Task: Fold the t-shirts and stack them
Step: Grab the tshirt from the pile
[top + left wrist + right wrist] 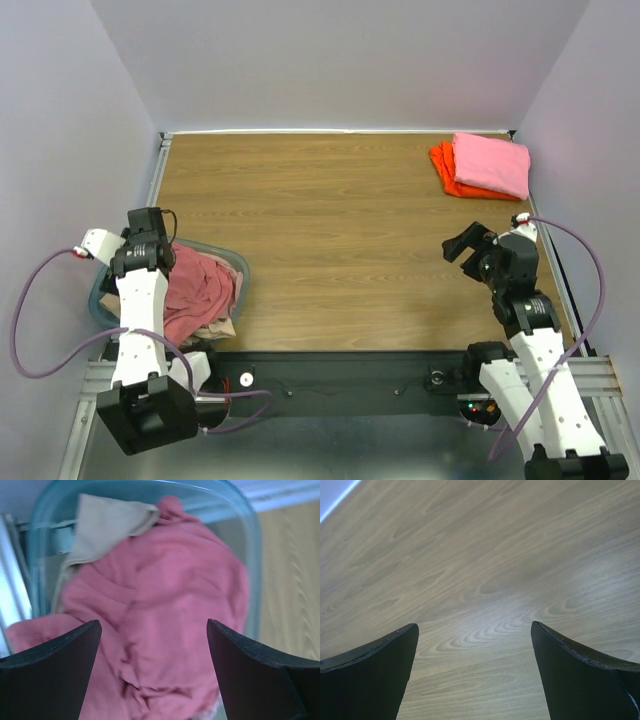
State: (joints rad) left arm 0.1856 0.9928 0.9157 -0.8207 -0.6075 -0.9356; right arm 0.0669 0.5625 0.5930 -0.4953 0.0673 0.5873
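My left arm (140,300) hides much of the basket (240,266). The salmon-red shirt (165,605) lies heaped below my left gripper (152,626), which is spread wide and empty. My right gripper (475,628) is equally spread and holds nothing.

**A:** How many shirts did you count?
**B:** Four. Two were folded, a pink shirt (492,163) and an orange shirt (445,172). Two were loose, a salmon shirt (195,290) and a beige shirt (105,525). I couldn't tell if more lay beneath.
**A:** Baskets?
**B:** One basket (97,292), and one table (340,240).
**A:** Arms?
**B:** Two, a left arm (140,320) and a right arm (530,335).
**A:** Grippers?
**B:** Two, a left gripper (152,625) and a right gripper (475,627). Each had two fingers.
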